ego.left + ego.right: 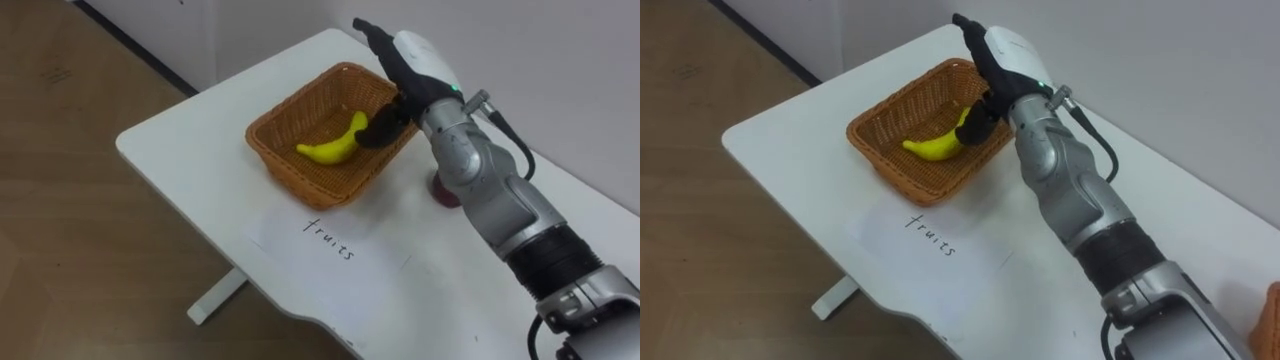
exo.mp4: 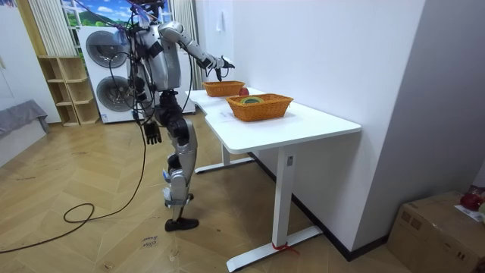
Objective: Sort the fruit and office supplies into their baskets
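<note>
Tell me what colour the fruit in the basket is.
Yellow; the banana in the wicker basket shows best in the left eye view.

Silver metal forearm, black ribbed sleeve; robot hand [image 1: 415, 60] white-backed, black-fingered.

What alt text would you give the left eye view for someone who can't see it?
The robot's right hand, fingers straight, hovers over the far right rim of a wicker basket that holds a banana on a white table. A sheet of paper with handwriting lies in front of the basket.
</note>
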Robot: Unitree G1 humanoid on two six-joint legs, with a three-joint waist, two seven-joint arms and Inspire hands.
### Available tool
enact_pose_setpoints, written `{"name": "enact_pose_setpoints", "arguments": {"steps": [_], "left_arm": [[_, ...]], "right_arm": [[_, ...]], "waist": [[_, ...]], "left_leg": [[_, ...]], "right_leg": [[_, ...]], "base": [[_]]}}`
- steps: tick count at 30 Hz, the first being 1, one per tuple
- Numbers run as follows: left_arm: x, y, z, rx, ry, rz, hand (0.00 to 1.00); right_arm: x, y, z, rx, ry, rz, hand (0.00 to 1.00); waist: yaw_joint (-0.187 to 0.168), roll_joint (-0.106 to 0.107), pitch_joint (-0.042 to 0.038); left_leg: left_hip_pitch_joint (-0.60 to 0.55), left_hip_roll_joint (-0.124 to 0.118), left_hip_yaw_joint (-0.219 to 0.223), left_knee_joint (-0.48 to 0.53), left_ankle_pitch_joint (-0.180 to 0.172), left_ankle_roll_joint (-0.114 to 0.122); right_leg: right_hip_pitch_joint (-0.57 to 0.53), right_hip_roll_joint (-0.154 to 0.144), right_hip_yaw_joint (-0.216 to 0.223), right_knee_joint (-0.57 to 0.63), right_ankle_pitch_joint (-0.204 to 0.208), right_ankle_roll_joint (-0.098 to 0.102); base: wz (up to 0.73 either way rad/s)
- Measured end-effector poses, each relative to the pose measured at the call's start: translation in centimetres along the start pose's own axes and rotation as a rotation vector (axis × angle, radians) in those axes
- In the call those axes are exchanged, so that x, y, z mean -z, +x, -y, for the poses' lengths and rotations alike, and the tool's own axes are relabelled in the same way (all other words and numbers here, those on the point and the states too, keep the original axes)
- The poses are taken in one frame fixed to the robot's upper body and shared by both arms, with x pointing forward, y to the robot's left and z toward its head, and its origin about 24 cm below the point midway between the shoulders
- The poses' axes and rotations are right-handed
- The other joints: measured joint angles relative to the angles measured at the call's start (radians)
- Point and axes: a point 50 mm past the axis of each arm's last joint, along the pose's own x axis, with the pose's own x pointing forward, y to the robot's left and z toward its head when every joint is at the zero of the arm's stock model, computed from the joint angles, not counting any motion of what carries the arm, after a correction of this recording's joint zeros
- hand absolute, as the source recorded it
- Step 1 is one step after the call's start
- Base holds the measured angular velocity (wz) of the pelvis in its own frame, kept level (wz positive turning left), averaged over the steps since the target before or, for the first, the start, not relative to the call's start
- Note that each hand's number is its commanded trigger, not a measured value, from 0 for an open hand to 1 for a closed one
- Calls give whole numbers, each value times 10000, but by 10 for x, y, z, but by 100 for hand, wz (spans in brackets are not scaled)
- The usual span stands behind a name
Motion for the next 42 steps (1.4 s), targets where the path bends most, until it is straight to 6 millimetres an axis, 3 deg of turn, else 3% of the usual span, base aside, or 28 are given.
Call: {"name": "enact_pose_setpoints", "arguments": {"steps": [8, 11, 17, 20, 23, 28, 42], "left_arm": [[2, 1, -6, -139, 36, 50, 0], [3, 0, -5, -136, 66, 97, 0], [15, -2, -2, -34, 120, -194, 0], [19, -3, -1, -9, 132, -325, 0], [22, -4, 3, 54, 198, -427, 0], [23, -6, 9, 11, 109, -399, 0], [24, -9, 16, 165, 123, -352, 0]], "right_arm": [[-2, 0, 0, -69, 917, 181, 0], [-2, 0, 4, 32, 1187, 320, 0], [4, 0, 19, 1019, 2795, 83, 0], [6, 0, 23, 1479, 3132, 21, 0], [8, 0, 30, 1996, 3868, -84, 0], [14, -1, 36, 2526, 5158, -332, 0], [33, -8, 53, 3993, 6693, -1065, 0]], "waist": [[-169, 49, 51], [-400, 70, 62], [-678, 351, 77], [-799, 544, -15], [-857, 736, -30], [-934, 989, -130], [-1676, 1378, -151]], "left_leg": [[145, 13, 81, 4, -2, 1], [138, 4, 99, 40, -2, 2], [292, -3, 174, 65, 3, 12], [308, -3, 187, 64, -1, 16], [324, 1, 217, 62, 1, 17], [382, 9, 356, 48, 30, 48], [513, 18, 467, 60, 21, 66]], "right_leg": [[125, -1, 172, -4, -3, 4], [123, -3, 210, -6, -2, 4], [262, -26, 170, -2, -2, 4], [282, -30, 175, -2, -2, 4], [283, -33, 198, -2, -2, 4], [293, -58, 290, 13, -2, 5], [434, -67, 418, 30, 7, 19]], "base": [[-3], [-5], [-2], [0], [-1], [-6], [-2]]}}
